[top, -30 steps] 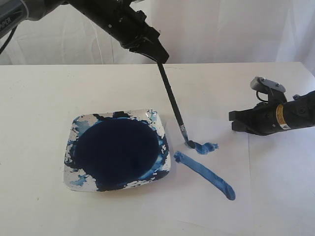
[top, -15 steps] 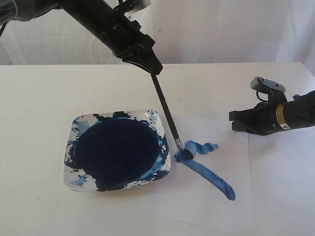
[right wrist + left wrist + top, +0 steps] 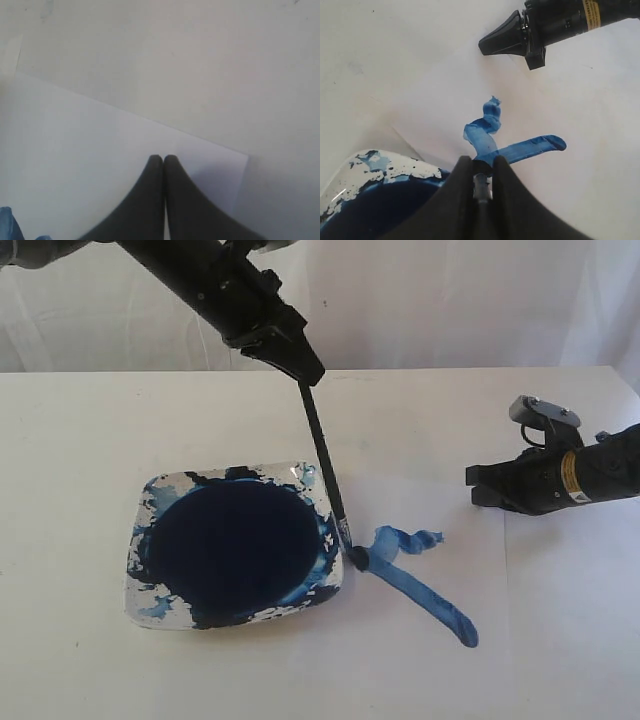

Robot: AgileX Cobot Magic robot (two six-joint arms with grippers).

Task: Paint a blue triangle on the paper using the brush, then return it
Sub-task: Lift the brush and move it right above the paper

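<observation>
Two uneven strokes of blue triangle (image 3: 425, 601) on paper (image 3: 400, 650); left hand (image 3: 304, 372) pinching brush (image 3: 325, 466); right hand (image 3: 476, 486) pressed together.

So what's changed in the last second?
The left tool, shut on the brush, swung toward the dish, dragging the tip across the paper and stretching the upper stroke until it meets the long stroke. The right tool stayed shut and in place.
</observation>
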